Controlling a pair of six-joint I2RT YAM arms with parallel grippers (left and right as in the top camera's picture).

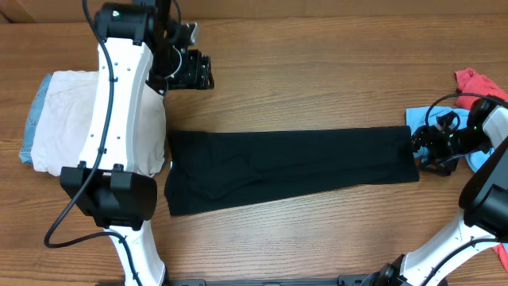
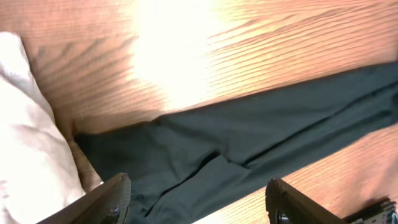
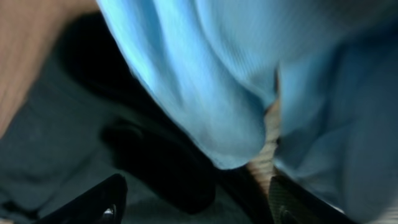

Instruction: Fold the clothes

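Black T-shirt [image 1: 290,168] flat on wooden table [image 1: 317,48], folded into a long narrow band running left to right across the middle, wider at the left end than at the right. Left gripper [image 2: 198,186] apart from the fabric, beyond the band's upper left corner in the overhead view. Jaws spread wide with nothing between them, both fingers [image 2: 112,202] at the bottom edge of the wrist view, the shirt's left end and bare wood behind. Cream garment [image 1: 75,119] in a folded pile at the table's left side, partly hidden under the left arm, its right edge just beside the shirt's left end. Right gripper [image 3: 198,190] at the band's right end, jaws likewise parted wide and holding nothing. Right wrist view blurred, filled by pale blue cloth above and dark fabric below. Light blue garment [image 1: 417,117] bunched just beside the shirt's right end, partly under the right arm. Red garment [image 1: 475,81] crumpled near the table's far right edge, beyond the blue one.
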